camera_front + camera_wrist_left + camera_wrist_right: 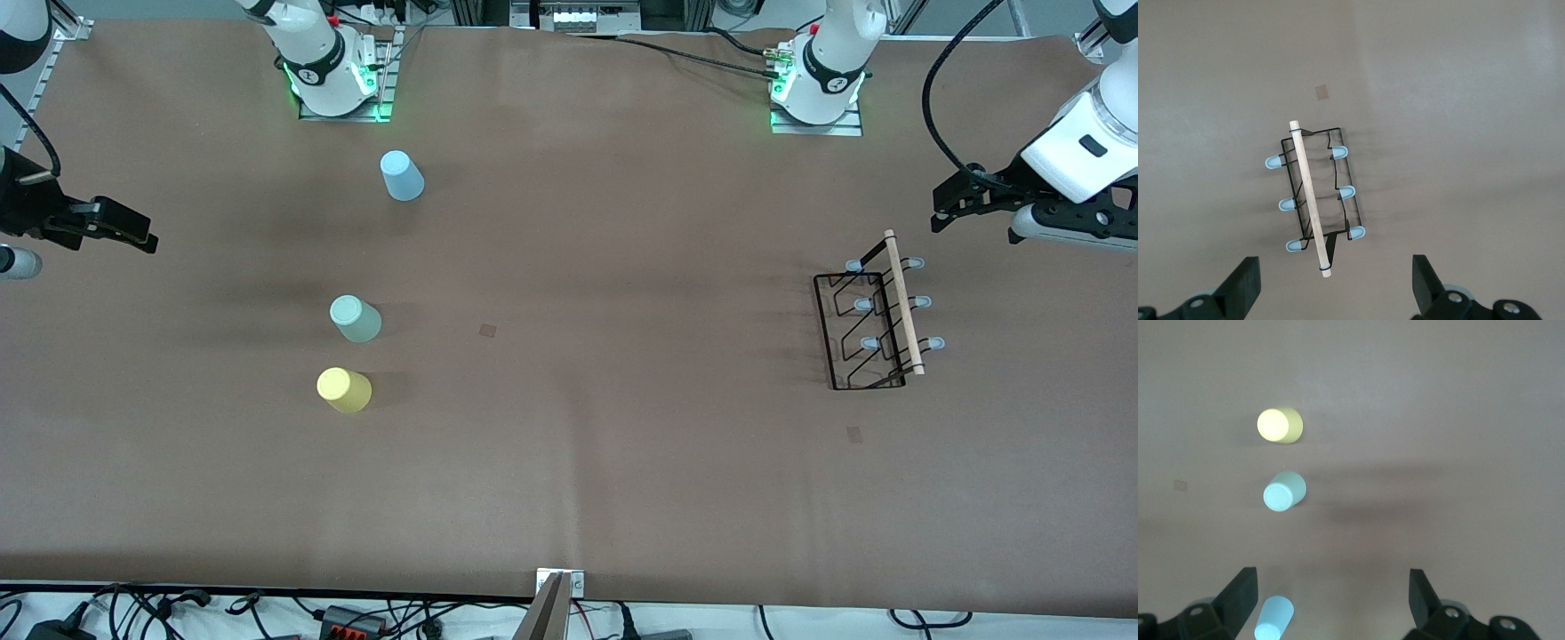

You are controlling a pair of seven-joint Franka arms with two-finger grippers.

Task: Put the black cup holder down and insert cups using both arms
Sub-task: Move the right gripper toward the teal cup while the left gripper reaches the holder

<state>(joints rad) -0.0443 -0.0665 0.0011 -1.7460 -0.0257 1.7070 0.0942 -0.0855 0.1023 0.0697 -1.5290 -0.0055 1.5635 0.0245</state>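
The black cup holder point(876, 311) with its wooden rod and pale-blue pegs stands on the table toward the left arm's end; it also shows in the left wrist view point(1315, 200). My left gripper point(956, 213) is open and empty in the air, beside the holder at the table's end. Three upside-down cups stand toward the right arm's end: the light blue cup point(402, 175), the grey-green cup point(356, 319) and the yellow cup point(344, 389). The right wrist view shows the yellow cup point(1279, 425), the grey-green cup point(1284, 491) and the blue cup point(1273, 618). My right gripper point(129, 229) is open and empty, high over the table's end.
The brown table mat point(569, 462) spreads wide between the cups and the holder. Two small square marks point(487, 331) point(854, 434) lie on it. Cables run along the edge nearest the front camera.
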